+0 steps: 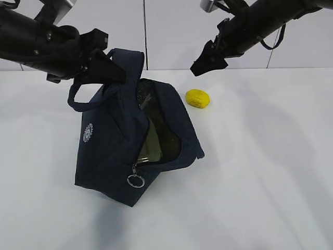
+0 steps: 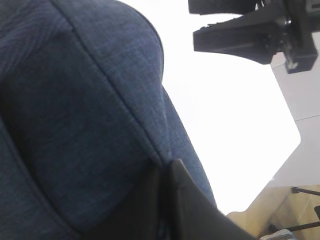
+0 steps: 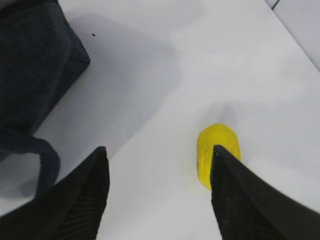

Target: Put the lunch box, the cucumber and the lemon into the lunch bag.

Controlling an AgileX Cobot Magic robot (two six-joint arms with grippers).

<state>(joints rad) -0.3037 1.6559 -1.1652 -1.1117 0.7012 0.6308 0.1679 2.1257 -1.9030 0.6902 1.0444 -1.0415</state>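
The navy lunch bag [image 1: 112, 148] stands left of centre with its top unzipped. Inside it shows the pale green lunch box [image 1: 156, 139]; a darker green shape at the far end of the opening looks like the cucumber [image 1: 145, 97]. The yellow lemon [image 1: 198, 98] lies on the table right of the bag. My left gripper [image 1: 113, 70] is shut on the bag's upper fabric by the handle; in the left wrist view [image 2: 167, 170] navy cloth fills the left of the frame. My right gripper [image 1: 206, 60] hovers open and empty above the lemon [image 3: 218, 150], which sits by its right finger [image 3: 240, 200].
The white table [image 1: 260, 172] ends at a white panelled wall behind. The bag's zipper ring pull [image 1: 136, 180] hangs at its near end. A loop handle [image 3: 47, 160] and the bag's corner [image 3: 40, 65] lie left of the right gripper [image 3: 159, 150].
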